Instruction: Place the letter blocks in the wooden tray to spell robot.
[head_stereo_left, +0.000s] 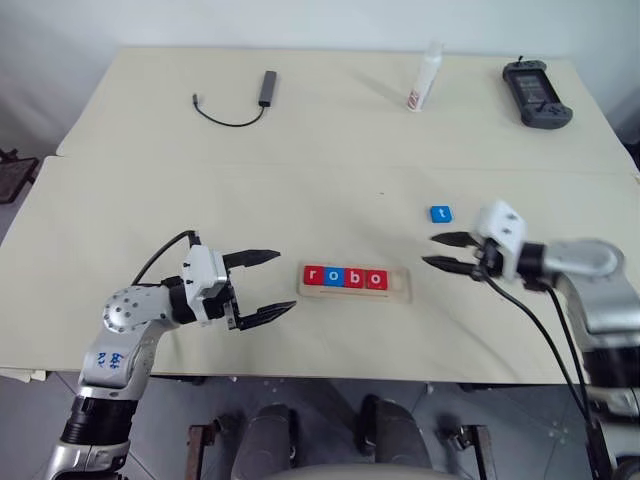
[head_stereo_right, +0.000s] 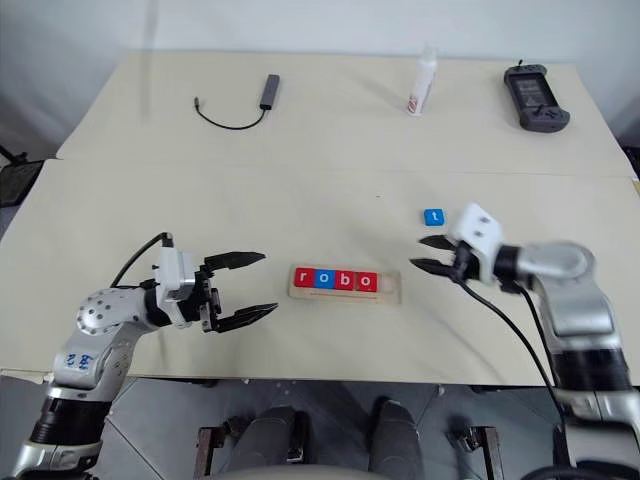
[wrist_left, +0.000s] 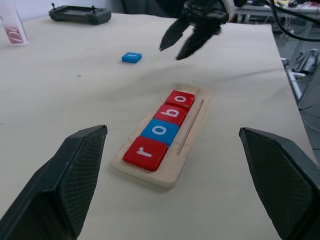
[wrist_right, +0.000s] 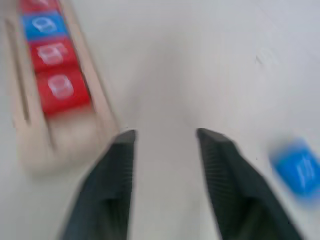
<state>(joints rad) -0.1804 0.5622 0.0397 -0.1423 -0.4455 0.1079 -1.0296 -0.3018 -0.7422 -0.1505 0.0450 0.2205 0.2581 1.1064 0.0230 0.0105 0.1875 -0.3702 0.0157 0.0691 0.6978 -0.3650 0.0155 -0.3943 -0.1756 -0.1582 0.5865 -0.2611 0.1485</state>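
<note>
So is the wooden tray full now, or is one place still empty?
Not full. The wooden tray holds four blocks reading r, o, b, o, and its right end slot is bare. The blue t block lies on the table outside it.

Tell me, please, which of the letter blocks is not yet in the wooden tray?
The blue t block. It lies alone on the table, beyond the right gripper, while the r, o, b and o blocks already sit side by side in the wooden tray.

My views are bright and evenly lit, shadows soft; my right wrist view is smeared with blur.
</note>
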